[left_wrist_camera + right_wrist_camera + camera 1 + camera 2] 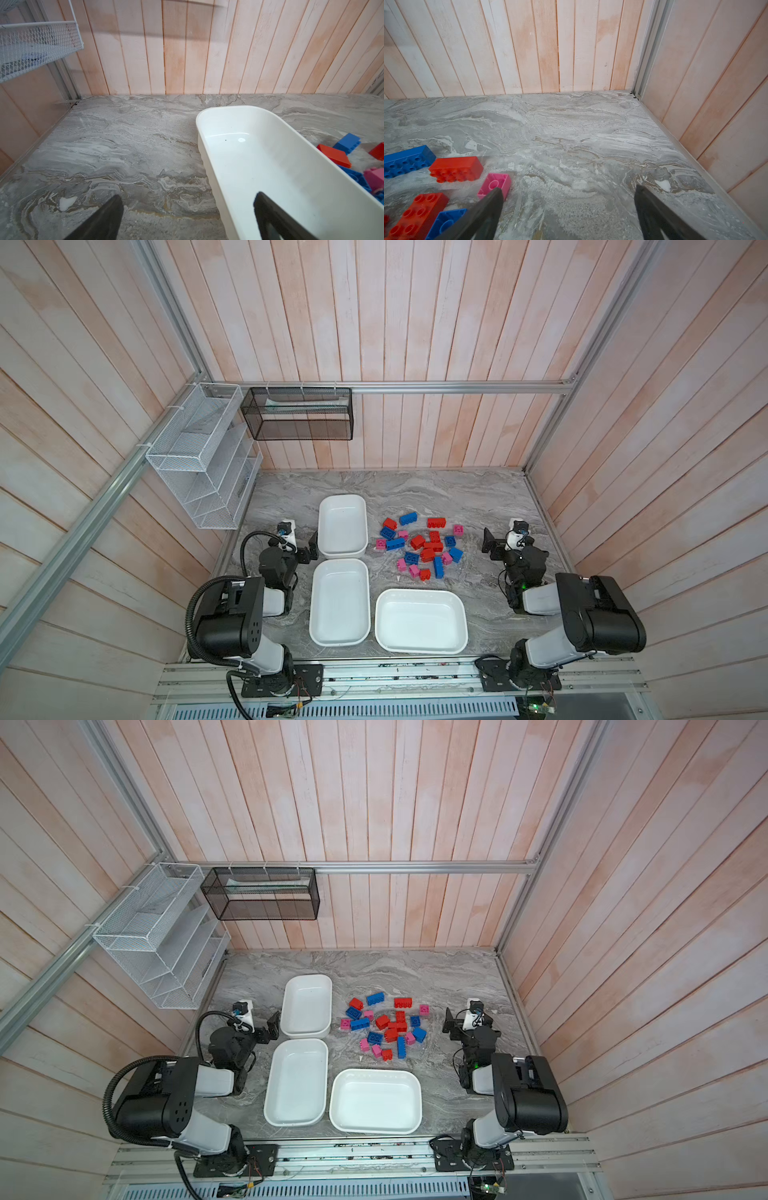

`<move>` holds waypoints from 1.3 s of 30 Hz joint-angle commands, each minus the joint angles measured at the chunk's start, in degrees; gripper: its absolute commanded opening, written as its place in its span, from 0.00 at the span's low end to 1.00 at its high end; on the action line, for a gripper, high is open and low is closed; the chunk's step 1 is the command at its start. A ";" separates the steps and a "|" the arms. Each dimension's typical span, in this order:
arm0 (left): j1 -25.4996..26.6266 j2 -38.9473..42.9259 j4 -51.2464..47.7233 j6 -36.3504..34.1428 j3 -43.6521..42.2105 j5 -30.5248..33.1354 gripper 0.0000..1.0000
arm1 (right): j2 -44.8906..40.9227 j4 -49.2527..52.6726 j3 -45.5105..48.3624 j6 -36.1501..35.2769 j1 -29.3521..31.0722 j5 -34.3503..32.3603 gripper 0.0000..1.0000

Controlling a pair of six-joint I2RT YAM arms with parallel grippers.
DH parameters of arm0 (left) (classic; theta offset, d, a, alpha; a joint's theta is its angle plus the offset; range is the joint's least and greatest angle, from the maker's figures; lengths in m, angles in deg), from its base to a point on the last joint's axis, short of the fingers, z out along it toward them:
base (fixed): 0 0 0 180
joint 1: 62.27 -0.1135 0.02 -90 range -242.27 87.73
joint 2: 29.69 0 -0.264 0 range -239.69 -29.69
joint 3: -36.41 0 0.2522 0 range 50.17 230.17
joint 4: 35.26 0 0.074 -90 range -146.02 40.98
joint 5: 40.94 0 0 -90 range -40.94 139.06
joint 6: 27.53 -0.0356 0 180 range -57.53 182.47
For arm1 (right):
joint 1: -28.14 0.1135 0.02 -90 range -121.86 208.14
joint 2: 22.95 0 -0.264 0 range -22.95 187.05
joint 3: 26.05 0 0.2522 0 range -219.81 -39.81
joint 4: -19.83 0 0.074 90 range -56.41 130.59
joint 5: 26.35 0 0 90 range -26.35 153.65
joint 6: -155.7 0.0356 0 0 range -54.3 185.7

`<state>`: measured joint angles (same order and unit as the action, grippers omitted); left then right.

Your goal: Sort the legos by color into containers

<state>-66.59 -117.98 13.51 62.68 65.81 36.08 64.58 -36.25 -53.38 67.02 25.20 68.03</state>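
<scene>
Three white containers (343,526) sit left and in front of the scattered legos (419,547) on the desk (490,497). No writing readable. Left gripper (312,546) jaws wide open beside the far container; right gripper (489,544) jaws wide open, empty, beside the legos.

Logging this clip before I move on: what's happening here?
Nothing is being handled yet. Red, blue and pink legos lie in a loose pile on the marble table. The three white containers sit empty beside it. The left gripper and right gripper are open, holding nothing, at either side.
</scene>
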 commanded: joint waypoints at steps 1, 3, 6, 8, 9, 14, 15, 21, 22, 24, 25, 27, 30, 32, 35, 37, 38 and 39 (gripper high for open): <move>0.19 -0.20 0.66 0.04 1.12 1.00 1.00 | -0.25 -0.14 -0.11 -0.29 -0.19 -0.60 0.98; 0.21 -0.09 0.76 0.05 0.96 0.89 1.00 | -0.25 -0.03 -0.15 -0.33 -0.18 -0.60 0.98; 0.19 -0.05 0.76 0.06 0.97 1.00 1.00 | -0.25 -0.03 -0.15 -0.34 -0.22 -0.55 0.98; 0.19 -0.07 0.76 0.06 0.98 0.93 1.00 | -0.25 -0.02 -0.17 -0.30 -0.22 -0.60 0.98; 0.19 -0.06 0.76 0.06 1.02 0.89 1.00 | -0.25 -0.03 -0.11 -0.36 -0.22 -0.60 0.98; 0.23 -0.12 0.78 0.04 1.03 0.93 1.00 | -0.25 -0.07 -0.15 -0.42 -0.20 -0.60 0.98; 0.19 -0.06 0.72 0.06 0.98 0.96 1.00 | -0.25 -0.13 -0.14 -0.28 -0.22 -0.54 0.98; 0.19 0.00 1.01 -0.01 0.81 0.99 1.00 | -0.25 -0.16 -0.10 -0.34 -0.21 -0.58 0.98; 0.19 0.02 1.02 0.05 0.80 0.96 1.00 | -0.25 -0.16 -0.10 -0.34 -0.21 -0.60 0.98; 0.19 0.02 1.02 0.06 0.83 0.96 1.00 | -0.25 -0.20 -0.15 -0.42 -0.18 -0.60 0.98; 0.19 0.05 1.02 0.05 0.80 1.00 1.00 | -0.25 -0.25 -0.05 -0.41 -0.15 -0.58 0.98; 0.22 0.60 1.10 0.31 0.80 1.59 1.00 | -0.33 -0.62 0.07 -0.42 -0.18 -0.43 0.98; 0.23 5.93 -4.84 0.69 1.62 2.60 1.00 | -2.37 -1.66 1.23 -0.04 -0.18 0.01 0.98; 0.16 10.47 -10.14 0.74 2.44 3.02 1.00 | -5.58 0.50 1.54 -0.05 -0.22 0.03 0.98; 0.22 17.00 -17.16 1.77 3.71 5.60 1.00 | -12.85 8.72 0.27 -1.17 -0.18 1.86 0.98; 0.19 20.44 -23.35 2.82 5.47 6.41 1.00 | -17.90 12.32 -0.23 -0.27 -0.18 2.22 0.98; 0.19 21.89 -27.09 3.70 6.92 6.89 1.00 | -20.37 14.04 -0.68 0.00 -0.22 3.04 0.98; 0.19 23.24 -31.36 5.52 8.50 7.58 1.00 | -22.52 17.24 -1.82 0.13 -0.22 4.10 0.98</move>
<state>-66.59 -97.50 -5.07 64.99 70.96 40.81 46.20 -27.29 -52.79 66.89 25.18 69.47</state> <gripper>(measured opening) 0.997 0.980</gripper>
